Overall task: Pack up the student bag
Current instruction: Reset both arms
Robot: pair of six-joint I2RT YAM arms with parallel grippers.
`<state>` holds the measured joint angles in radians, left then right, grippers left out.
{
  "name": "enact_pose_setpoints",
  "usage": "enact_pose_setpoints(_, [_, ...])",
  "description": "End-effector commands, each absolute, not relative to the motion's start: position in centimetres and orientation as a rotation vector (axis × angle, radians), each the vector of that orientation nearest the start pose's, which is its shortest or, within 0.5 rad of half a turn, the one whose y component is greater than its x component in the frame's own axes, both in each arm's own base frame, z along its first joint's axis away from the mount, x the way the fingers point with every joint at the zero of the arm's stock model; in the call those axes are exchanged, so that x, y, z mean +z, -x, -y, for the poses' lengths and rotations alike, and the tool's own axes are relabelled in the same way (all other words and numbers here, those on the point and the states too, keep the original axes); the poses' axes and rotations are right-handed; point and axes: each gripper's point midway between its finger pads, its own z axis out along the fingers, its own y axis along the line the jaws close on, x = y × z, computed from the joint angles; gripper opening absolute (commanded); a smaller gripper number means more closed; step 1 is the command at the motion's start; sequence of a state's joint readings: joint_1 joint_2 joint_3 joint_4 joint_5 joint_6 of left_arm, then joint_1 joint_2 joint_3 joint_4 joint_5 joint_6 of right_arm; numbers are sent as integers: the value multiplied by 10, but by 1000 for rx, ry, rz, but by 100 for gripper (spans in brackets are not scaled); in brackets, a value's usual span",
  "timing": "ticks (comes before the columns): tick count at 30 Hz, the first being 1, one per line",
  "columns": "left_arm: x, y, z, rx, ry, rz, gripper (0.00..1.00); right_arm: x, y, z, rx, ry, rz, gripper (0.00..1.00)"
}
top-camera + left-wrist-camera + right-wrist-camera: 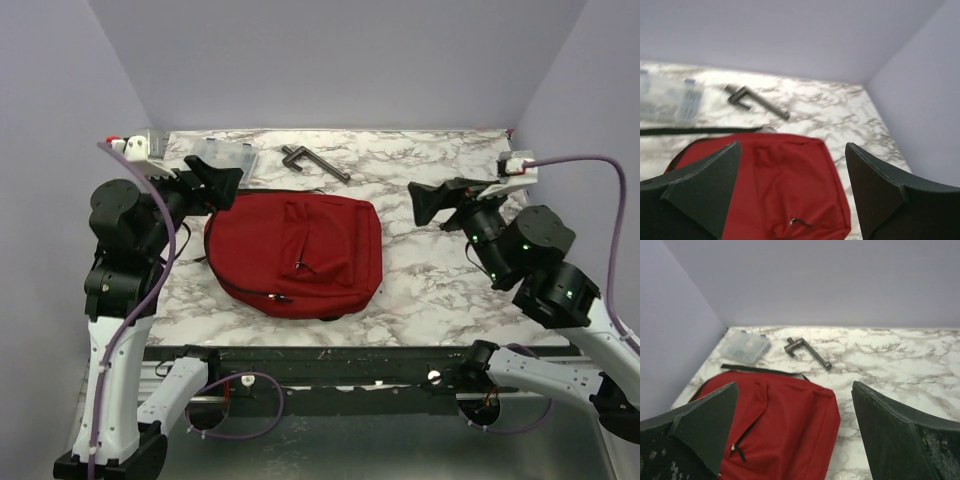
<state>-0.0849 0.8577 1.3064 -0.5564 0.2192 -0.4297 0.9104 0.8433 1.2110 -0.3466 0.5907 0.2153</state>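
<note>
Left fingers (705,195): 2 black wedge-shaped pads, spread wide, nothing held between them. They hang over the far left corner of the student bag (295,255) and point to the right across it. Right fingers (705,432): 2 like pads, spread as wide, also empty. They point left at the bag's right edge, with a strip of bare marble tabletop (440,290) between them and the fabric. Student bag: 1 red backpack, lying flat with its front pocket up, left of centre on the tabletop, its long axis running roughly left to right and slightly skewed. A dark zipper line with its pull shows along the near left edge, a second small pull shows on the front pocket, and a black strap lies along the far edge. Every compartment looks closed, though this cannot be told for certain. Loose items, both beyond the bag's far edge: 1 clear plastic box (228,155) near the far left corner, and 1 dark metal tool (315,163) with a cross handle just right of it. Judgement: the left arm is nearer to both bag and box, so the next reach, for zipper pull or box, likely falls to it. The right arm would have to cross bare tabletop first.
</note>
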Motion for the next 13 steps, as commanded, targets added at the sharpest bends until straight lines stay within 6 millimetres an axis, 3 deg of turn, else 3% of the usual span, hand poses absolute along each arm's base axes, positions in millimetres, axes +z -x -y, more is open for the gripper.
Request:
enact_pose_setpoints(1, [495, -229, 109, -722, -77, -1368, 87, 452, -230, -124, 370, -9, -1488, 100])
enact_pose_setpoints(7, [522, -200, 109, -736, -134, -1179, 89, 467, -218, -102, 389, -70, -1437, 100])
enact_pose_setpoints(13, [518, -197, 108, -729, -143, -1168, 89, 461, -217, -103, 398, -69, -1457, 100])
